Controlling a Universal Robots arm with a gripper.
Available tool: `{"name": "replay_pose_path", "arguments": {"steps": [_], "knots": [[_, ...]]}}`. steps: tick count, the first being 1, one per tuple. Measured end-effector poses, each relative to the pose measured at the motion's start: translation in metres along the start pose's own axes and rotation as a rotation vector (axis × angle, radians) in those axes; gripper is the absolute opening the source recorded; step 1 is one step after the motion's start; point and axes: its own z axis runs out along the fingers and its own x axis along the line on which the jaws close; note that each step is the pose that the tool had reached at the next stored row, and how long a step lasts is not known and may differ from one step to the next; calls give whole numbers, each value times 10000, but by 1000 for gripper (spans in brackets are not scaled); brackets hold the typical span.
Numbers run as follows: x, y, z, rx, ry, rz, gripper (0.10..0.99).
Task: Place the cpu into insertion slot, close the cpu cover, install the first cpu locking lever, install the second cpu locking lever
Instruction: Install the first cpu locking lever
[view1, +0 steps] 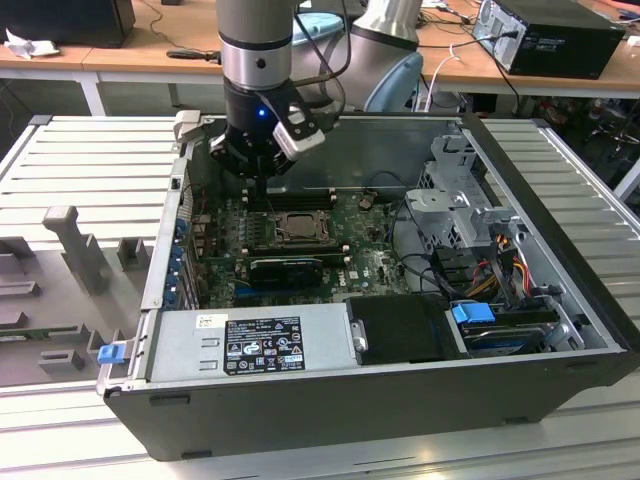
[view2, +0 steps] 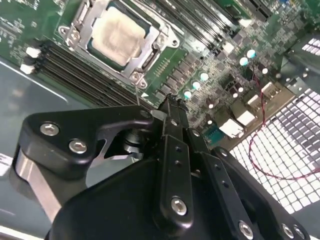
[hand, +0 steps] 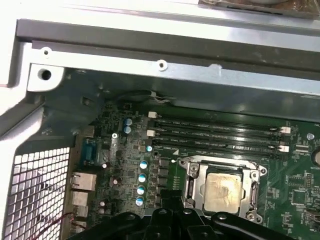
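Observation:
The cpu (view2: 120, 36) (hand: 223, 190) lies flat in the insertion slot (view1: 297, 229), its tan-silver face up. The cpu cover (view2: 159, 36) (hand: 192, 181) lies down flat around it as a silvery frame. My gripper (view2: 170, 102) (view1: 262, 186) hangs just above the green motherboard (hand: 125, 165), beside the slot, between it and the case's back wall. Its black fingers (view2: 174, 150) look pressed together, with nothing seen between them. A thin metal lever rod (view2: 137, 92) runs from the slot's corner toward the fingertips. The gripper (hand: 172, 202) also shows in the first wrist view, close to the slot's edge.
Long black memory slots (hand: 220, 134) run alongside the socket. The open case (view1: 560, 230) has a power supply (view1: 250, 345) along the exterior view's bottom, and a drive cage (view1: 455, 205) and cables (view1: 500, 260) at its right. A perforated back panel (hand: 35, 195) stands near the gripper.

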Motion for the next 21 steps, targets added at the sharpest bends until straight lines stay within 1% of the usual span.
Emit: {"name": "replay_pose_path", "arguments": {"steps": [2, 7, 8, 9, 10, 21], "knots": [[44, 32, 19, 0, 1, 0, 106], [43, 110, 66, -2, -2, 0, 106], [55, 129, 72, 0, -1, 0, 106], [67, 165, 78, -1, 0, -1, 106], [69, 179, 81, -2, -1, 0, 106], [67, 205, 89, -8, -1, -2, 106]]}}
